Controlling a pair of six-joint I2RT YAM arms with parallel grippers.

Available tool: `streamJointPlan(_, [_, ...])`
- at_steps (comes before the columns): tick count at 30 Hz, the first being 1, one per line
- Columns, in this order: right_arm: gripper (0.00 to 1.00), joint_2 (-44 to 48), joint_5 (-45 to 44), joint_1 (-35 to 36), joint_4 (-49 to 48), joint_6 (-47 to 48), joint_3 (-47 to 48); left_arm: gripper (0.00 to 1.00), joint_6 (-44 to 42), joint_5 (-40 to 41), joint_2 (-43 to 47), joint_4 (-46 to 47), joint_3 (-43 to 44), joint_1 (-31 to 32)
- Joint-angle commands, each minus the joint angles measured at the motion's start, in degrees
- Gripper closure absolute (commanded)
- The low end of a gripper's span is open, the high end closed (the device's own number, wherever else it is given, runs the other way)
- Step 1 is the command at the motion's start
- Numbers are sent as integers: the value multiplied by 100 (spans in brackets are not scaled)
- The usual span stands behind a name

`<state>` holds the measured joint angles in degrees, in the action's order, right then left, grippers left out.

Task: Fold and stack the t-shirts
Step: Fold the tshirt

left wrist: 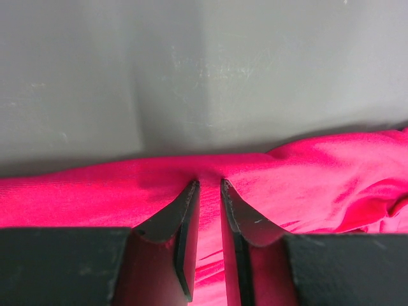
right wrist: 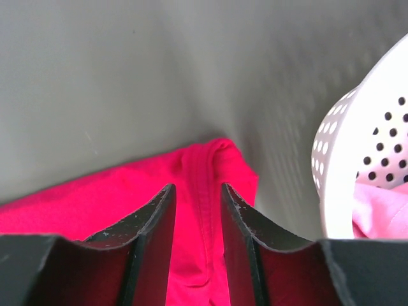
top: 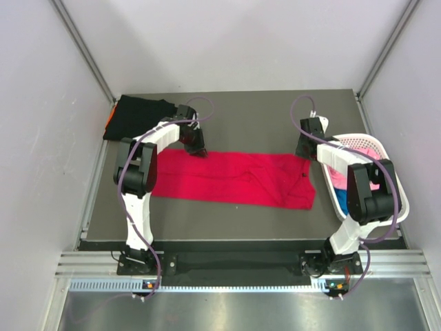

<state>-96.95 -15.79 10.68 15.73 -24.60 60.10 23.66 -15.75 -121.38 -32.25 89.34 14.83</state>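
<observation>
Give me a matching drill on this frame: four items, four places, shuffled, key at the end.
Items
1. red t-shirt
2. black t-shirt
3. basket
4. pink shirt

Places
A. inside the basket
B. far left corner of the table
C. spread out across the middle, between the two arms
D. right edge of the table

Pairs: 1-C, 2-B, 3-D, 4-A
</observation>
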Motion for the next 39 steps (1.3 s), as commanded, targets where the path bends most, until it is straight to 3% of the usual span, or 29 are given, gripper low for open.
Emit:
streamJointPlan(1, [65, 9, -301, -66, -430, 69, 37, 75, -46, 371, -219, -167, -110, -86])
streamJointPlan(14, [63, -492, 199, -277, -624, -45, 116, 76, -37, 502, -202, -317, -66, -86])
streamJointPlan(16, [70, -606, 252, -277, -580, -45, 187, 76, -28, 520, -228, -352, -40, -94])
streamJointPlan(17, [85, -624, 261, -285, -579, -62, 213, 76, -37, 546, -237, -413, -31, -94])
streamJointPlan(19, [99, -624, 191, -294, -562, -80, 231, 76, -37, 703, -254, -466, -31, -94])
streamJointPlan(20, [100, -606, 164, -312, -536, -80, 239, 76, -37, 800, -272, -545, -31, -112])
streamJointPlan(26, [100, -492, -424, -373, -325, 60, 415, 76, 60, 1126, -254, -493, -180, -191])
streamJointPlan(39, [100, -518, -319, -628, -316, 16, 380, 76, 139, 1355, -360, -607, -136, -314])
